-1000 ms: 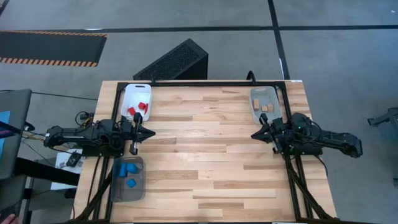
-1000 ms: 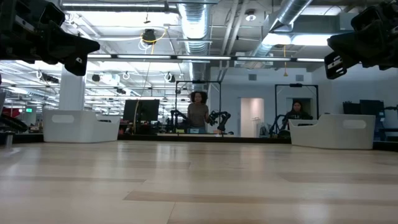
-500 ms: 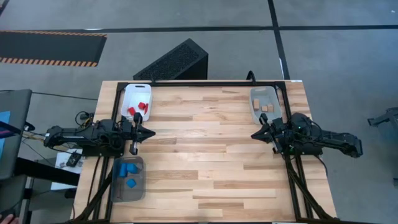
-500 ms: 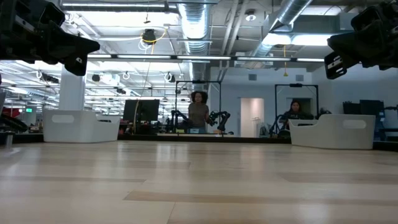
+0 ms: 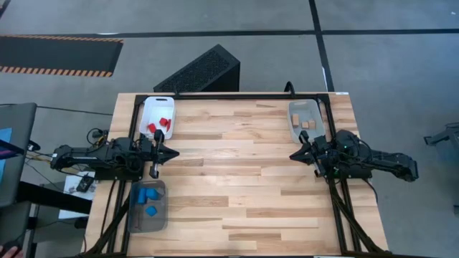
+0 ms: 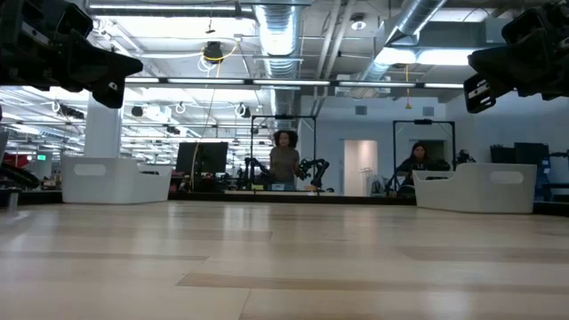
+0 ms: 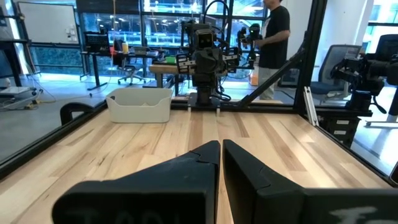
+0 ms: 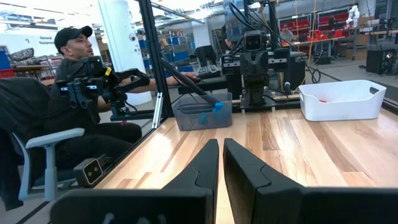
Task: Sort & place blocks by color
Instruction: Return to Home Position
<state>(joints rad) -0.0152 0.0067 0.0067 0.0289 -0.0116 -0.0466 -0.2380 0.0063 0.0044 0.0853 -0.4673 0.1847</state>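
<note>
Left gripper closed, right gripper slightly open, both empty, at opposite table edges. Red blocks in white tray, blue blocks in clear tray, wood blocks in grey tray.

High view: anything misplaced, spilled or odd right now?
Nothing stands out. Red blocks sit in the white tray, blue blocks in the clear tray, wooden blocks in the grey tray; none loose on the table. Left gripper and right gripper hang empty, the left shut, the right slightly open.
</note>
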